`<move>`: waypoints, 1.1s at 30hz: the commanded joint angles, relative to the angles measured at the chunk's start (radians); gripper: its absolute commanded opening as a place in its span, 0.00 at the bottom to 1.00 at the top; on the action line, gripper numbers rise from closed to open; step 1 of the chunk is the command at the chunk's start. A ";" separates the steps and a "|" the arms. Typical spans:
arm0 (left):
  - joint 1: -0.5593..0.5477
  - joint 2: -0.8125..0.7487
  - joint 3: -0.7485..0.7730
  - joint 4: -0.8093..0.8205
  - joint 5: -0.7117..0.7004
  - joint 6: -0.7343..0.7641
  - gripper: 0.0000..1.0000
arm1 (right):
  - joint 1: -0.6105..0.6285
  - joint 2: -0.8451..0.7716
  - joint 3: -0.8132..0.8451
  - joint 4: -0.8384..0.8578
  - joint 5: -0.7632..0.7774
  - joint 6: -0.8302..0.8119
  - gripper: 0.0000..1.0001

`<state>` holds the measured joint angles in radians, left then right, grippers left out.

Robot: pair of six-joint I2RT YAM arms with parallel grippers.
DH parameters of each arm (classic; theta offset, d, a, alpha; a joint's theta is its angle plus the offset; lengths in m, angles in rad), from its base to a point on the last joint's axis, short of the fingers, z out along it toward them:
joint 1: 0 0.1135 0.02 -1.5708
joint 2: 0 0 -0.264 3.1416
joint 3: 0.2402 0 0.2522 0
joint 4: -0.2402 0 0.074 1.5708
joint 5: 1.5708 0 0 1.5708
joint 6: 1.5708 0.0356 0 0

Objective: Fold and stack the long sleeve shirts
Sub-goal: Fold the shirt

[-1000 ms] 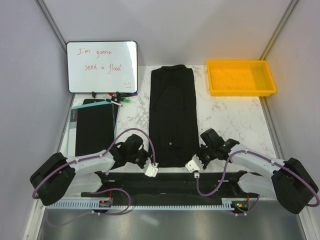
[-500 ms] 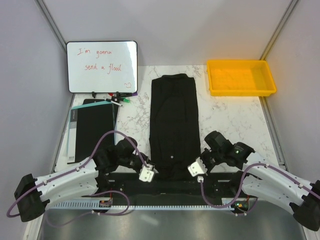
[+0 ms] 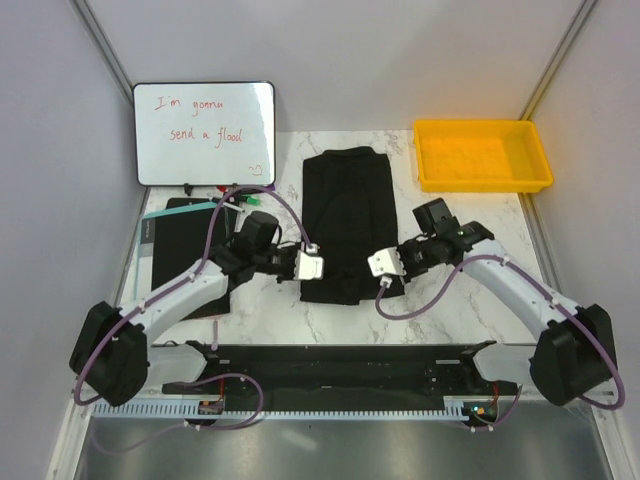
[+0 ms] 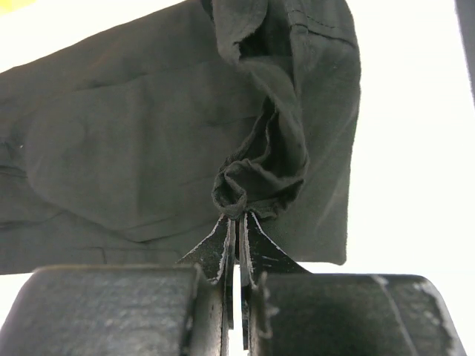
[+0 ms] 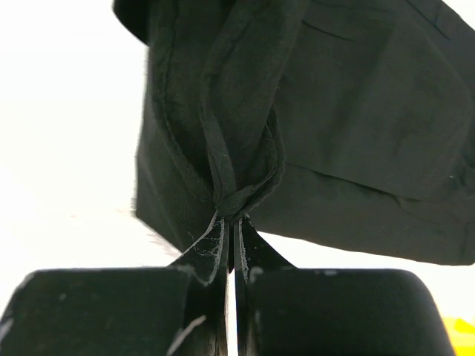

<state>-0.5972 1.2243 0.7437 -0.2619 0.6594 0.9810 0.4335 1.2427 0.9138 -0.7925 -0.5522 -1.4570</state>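
Note:
One black long sleeve shirt (image 3: 345, 200) lies lengthwise in the middle of the marble table, its near part raised and doubled back over the rest. My left gripper (image 3: 322, 267) is shut on the shirt's near left hem. In the left wrist view the bunched cloth (image 4: 256, 159) sits pinched at the closed fingertips (image 4: 226, 241). My right gripper (image 3: 368, 267) is shut on the near right hem. In the right wrist view the folded hem (image 5: 237, 170) hangs from its closed fingertips (image 5: 215, 248). The shirt's collar end lies flat at the far side.
A whiteboard (image 3: 204, 133) with red writing stands at the far left, with several markers (image 3: 237, 194) in front of it. A flat black board (image 3: 183, 258) lies at the left under my left arm. A yellow tray (image 3: 482, 178) sits at the far right.
Both grippers shut on the shirt's near hem at the table's front edge, then carried it away from the arms' bases. The shirt now looks shorter, its near end lifted.

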 commanded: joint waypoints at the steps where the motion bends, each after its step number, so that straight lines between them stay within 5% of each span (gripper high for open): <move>1: 0.053 0.128 0.123 0.099 0.049 0.042 0.02 | -0.056 0.132 0.126 0.010 -0.066 -0.117 0.00; 15: 0.172 0.535 0.399 0.224 0.022 0.117 0.02 | -0.188 0.566 0.453 0.095 -0.091 -0.178 0.00; 33: 0.220 0.655 0.471 0.216 -0.066 0.119 0.02 | -0.194 0.690 0.520 0.199 -0.098 -0.125 0.01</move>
<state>-0.3851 1.8729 1.1721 -0.0742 0.6025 1.0721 0.2440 1.9255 1.3941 -0.6350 -0.6025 -1.6001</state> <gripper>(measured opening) 0.031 0.019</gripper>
